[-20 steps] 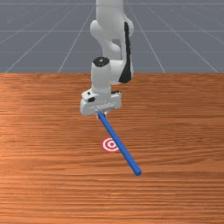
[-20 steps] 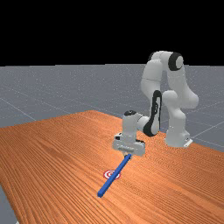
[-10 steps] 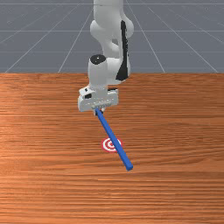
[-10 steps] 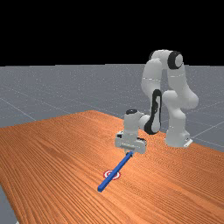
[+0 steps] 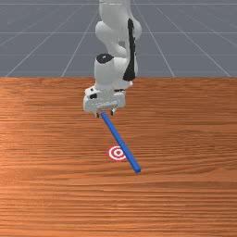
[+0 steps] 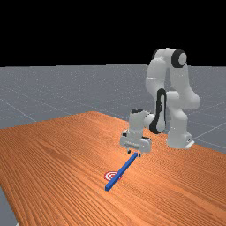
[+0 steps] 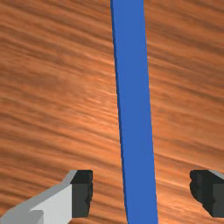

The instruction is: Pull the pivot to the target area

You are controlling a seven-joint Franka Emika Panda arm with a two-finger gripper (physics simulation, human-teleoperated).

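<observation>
Well, our pincer [image 5: 105, 114] stands open, and the wrist view shows us a gap on either side of the blue bar [image 7: 135, 109] running between its fingers. From the front view, we see the bar slant across the counter [image 5: 46, 185], covering the red-and-white target [image 5: 117, 152] along the front view's right edge.

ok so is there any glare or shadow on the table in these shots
Far view: a pale sheen on the table, no clear shadow by the stick. Wrist view: a faint bright patch beside the stick. Front view: fairly even light.
</observation>
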